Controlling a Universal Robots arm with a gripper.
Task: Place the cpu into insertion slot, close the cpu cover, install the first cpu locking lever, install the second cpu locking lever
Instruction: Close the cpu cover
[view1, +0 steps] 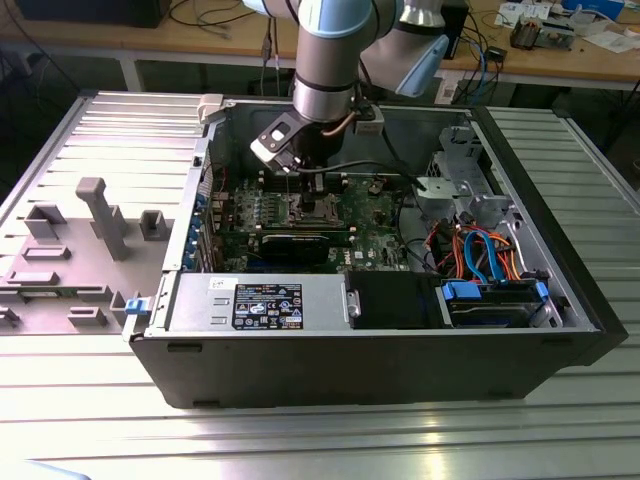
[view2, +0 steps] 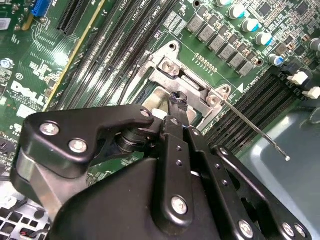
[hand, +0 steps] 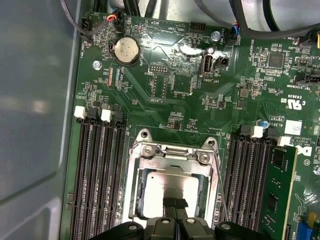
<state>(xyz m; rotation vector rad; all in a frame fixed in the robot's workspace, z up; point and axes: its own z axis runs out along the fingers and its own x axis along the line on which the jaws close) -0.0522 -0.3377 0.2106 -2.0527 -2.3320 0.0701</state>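
The cpu (hand: 167, 189) lies in the insertion slot (view1: 312, 207) on the green motherboard, its silvery top face showing. The cpu cover (hand: 172, 156) lies down over it as a silver frame around that face, also seen in the second wrist view (view2: 172, 70). My gripper (hand: 175, 203) hangs straight above the near edge of the cpu with its black fingertips (view2: 177, 100) pressed together and nothing visible between them. A thin wire locking lever (view2: 260, 135) sticks out free from the socket's corner; in the first wrist view it runs along the socket's side (hand: 218, 192).
Black memory slots (hand: 97, 170) flank the socket on both sides, one holding a green memory stick (hand: 280, 195). The case's grey wall (hand: 35, 100) stands close by. In the exterior view a long black card (view1: 300, 243), a drive cage (view1: 460, 190) and cables (view1: 480, 250) crowd the case.
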